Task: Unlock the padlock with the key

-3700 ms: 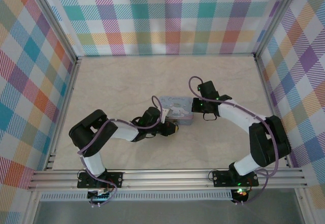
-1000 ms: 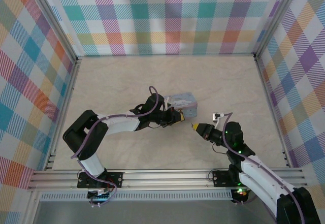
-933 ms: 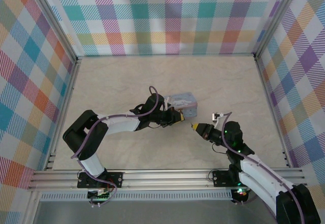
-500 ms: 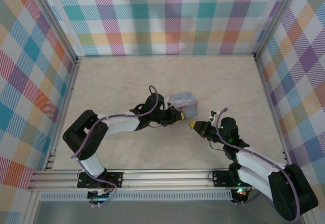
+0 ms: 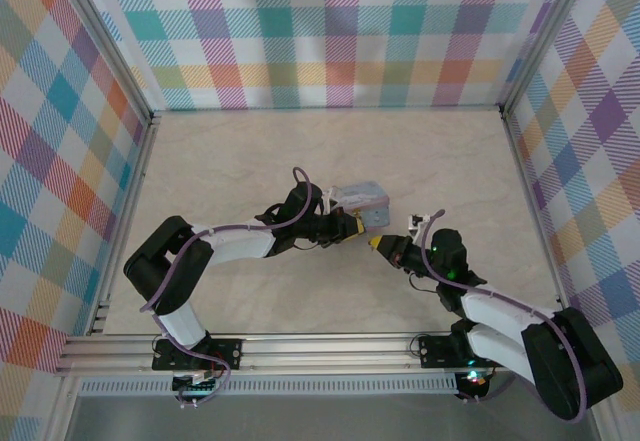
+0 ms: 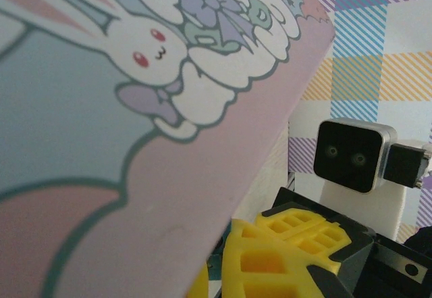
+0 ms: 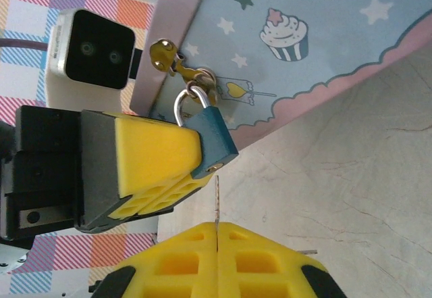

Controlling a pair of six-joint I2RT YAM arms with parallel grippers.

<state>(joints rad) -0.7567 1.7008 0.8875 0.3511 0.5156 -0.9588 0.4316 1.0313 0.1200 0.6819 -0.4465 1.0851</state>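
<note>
Two arms meet near the middle of the worktop [image 5: 250,161], their tips close together just in front of a pastel box [image 5: 362,199]. The left tool [image 5: 350,229] is clenched on the blue padlock [image 7: 208,139]; in the right wrist view one yellow finger [image 7: 155,153] lies flat against the side of the lock's body. The padlock's silver shackle [image 7: 183,103] passes through a gold hasp [image 7: 177,65] on the box wall, which is printed with stars and a cupcake. The lock's body tilts away from the box, its bottom face turned towards the right arm. The right tool [image 5: 378,244] is pressed shut on the key [image 7: 217,200], which shows edge-on as a thin blade rising from the seam between the two yellow fingers [image 7: 263,257]. The tip of the blade stands just short of the padlock's bottom face, not yet inside it. In the left wrist view the box's rabbit-printed surface fills the near field, with the right tool's yellow fingers beyond its edge.
</note>
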